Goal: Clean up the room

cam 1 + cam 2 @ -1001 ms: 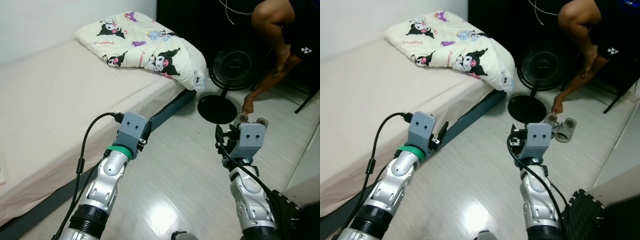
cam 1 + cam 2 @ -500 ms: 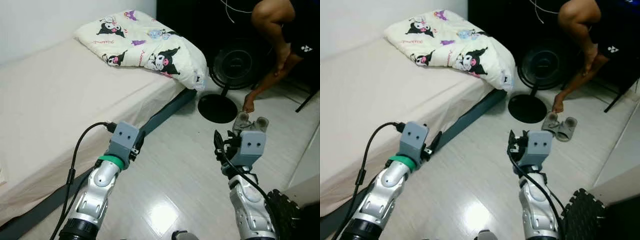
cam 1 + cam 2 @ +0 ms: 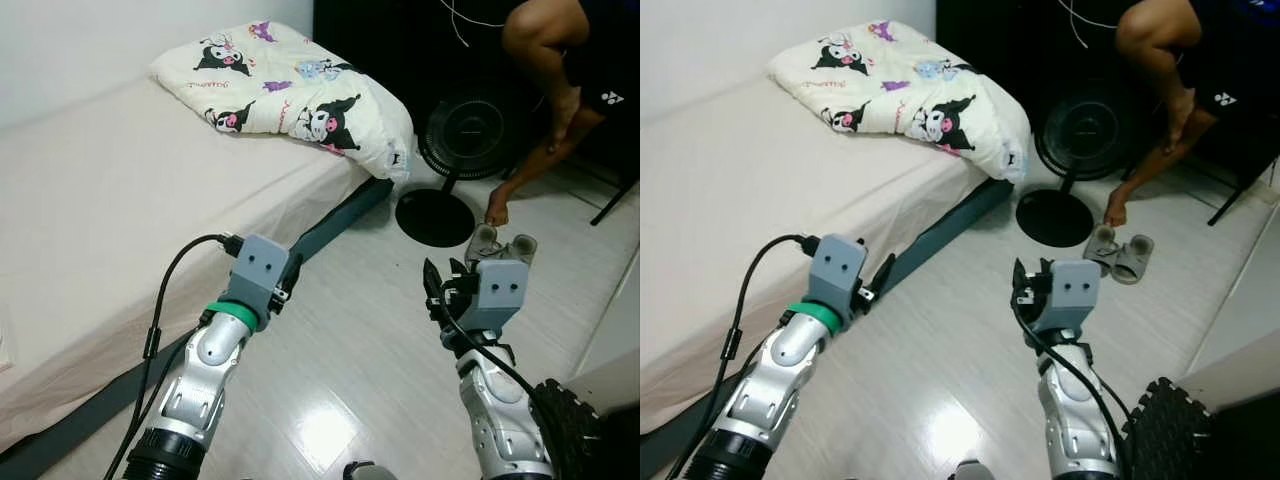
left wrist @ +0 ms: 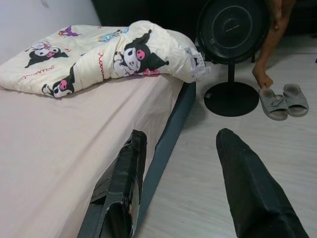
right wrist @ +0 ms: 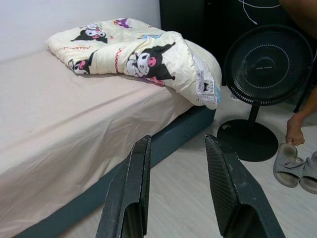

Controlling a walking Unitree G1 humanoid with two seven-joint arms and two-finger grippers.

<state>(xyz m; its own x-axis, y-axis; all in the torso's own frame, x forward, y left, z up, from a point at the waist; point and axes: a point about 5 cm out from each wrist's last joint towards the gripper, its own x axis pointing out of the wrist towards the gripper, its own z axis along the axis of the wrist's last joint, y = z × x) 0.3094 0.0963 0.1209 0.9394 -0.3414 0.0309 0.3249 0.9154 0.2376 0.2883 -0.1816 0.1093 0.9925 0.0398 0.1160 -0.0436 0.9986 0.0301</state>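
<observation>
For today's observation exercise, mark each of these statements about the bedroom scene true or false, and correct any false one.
1. The folded blanket lies on the bed. True.
2. The fan stands on the bed. False: it stands on the floor beside the bed.
3. A pair of grey slippers lies on the floor near the fan's base. True.
4. The left claw grips the blanket. False: it is open and holds nothing.
5. The right claw is open. True.

A bed (image 3: pixel 100 200) with a beige sheet stands against a white wall (image 3: pixel 80 40). The floor (image 3: pixel 350 340) is glossy pale planks. A black fan (image 3: pixel 465 125) stands beside the bed's foot.
</observation>
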